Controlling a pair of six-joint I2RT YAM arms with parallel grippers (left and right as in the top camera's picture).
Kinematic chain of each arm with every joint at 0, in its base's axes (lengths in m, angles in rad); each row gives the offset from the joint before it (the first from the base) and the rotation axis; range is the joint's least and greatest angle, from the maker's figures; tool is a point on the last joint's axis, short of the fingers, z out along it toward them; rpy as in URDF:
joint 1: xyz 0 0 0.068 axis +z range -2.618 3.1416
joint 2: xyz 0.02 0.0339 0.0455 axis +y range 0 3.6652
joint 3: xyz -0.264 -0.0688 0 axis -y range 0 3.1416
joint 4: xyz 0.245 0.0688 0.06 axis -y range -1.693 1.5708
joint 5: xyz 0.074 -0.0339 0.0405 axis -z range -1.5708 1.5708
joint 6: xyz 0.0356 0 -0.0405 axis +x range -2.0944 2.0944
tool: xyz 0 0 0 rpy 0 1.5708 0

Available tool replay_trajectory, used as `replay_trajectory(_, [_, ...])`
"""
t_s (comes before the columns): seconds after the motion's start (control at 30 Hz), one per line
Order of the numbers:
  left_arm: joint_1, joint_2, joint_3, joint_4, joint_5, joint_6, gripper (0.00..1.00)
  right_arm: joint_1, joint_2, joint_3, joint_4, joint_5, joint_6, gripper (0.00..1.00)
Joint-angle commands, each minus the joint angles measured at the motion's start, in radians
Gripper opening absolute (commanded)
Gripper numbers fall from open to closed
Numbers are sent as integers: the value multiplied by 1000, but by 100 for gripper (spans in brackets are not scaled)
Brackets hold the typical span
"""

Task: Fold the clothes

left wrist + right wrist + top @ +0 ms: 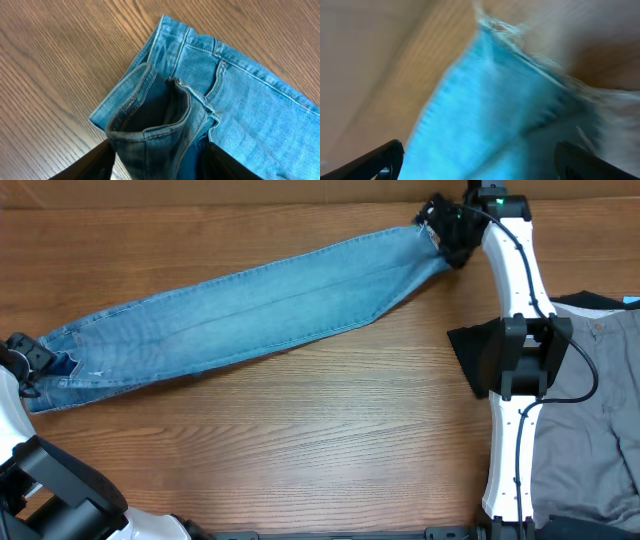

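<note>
The light-blue jeans [250,310] lie doubled lengthwise in a long diagonal strip, waistband at the lower left and hems at the upper right. My left gripper [35,367] is at the waist end. In the left wrist view its fingers [157,167] are closing on the bunched waistband [150,125]. My right gripper [440,230] is at the hem end. The right wrist view is blurred: its fingers [477,162] stand wide apart over the leg [485,115], near the frayed hem [520,37].
A grey garment [600,400] lies at the right edge beside the right arm's base, with a black piece [478,352] just left of it. The wooden table [300,440] stretches in front of the jeans.
</note>
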Motion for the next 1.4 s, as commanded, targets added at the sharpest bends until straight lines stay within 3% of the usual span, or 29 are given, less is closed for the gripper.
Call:
replay_trajectory(0.0, [-1, 6, 25, 14, 4, 48, 51, -37, 3, 59, -64, -6, -72, 100])
replay_trajectory(0.07, [-1, 6, 25, 25, 4, 47, 38, -40, 1, 65, -105, -5, -90, 100])
replay_trajectory(0.13, [-1, 6, 25, 28, 4, 47, 9, -42, -2, 65, -131, -5, -113, 100])
replay_trajectory(0.17, [-1, 6, 25, 27, 4, 47, 4, -42, -3, 66, -142, -5, -124, 100])
replay_trajectory(0.33, [-1, 6, 25, 31, -10, 39, 4, -42, -16, 66, -172, -5, -133, 100])
replay_trajectory(0.53, [-1, 11, 25, 62, -34, -58, 4, -40, -30, 66, -245, -2, -188, 100])
replay_trajectory(0.63, [-1, 11, 25, 60, -29, -58, 4, -41, -25, 57, -303, 90, -148, 100])
replay_trajectory(0.8, [-1, 11, 25, 28, -29, -50, 4, -41, -22, -39, -231, 180, -104, 99])
replay_trajectory(0.9, [-1, 11, 25, 6, -29, -50, 4, -43, -22, -113, -204, 216, -36, 80])
replay_trajectory(0.93, [-1, 11, 25, -6, -29, -47, 4, -44, -22, -161, -185, 195, -26, 60])
replay_trajectory(1.0, [-1, 11, 25, -13, -28, -42, 4, -44, -22, -189, -175, 176, -26, 56])
replay_trajectory(1.13, [0, 11, 25, -23, -6, -39, 4, -44, -22, -205, -175, 177, -27, 30])
replay_trajectory(1.2, [0, 11, 25, -31, 8, -39, 4, -44, -23, -204, -172, 177, -30, 4])
replay_trajectory(1.37, [8, -2, 26, -87, 6, -39, 4, -65, -66, -185, -218, 188, -37, 4])
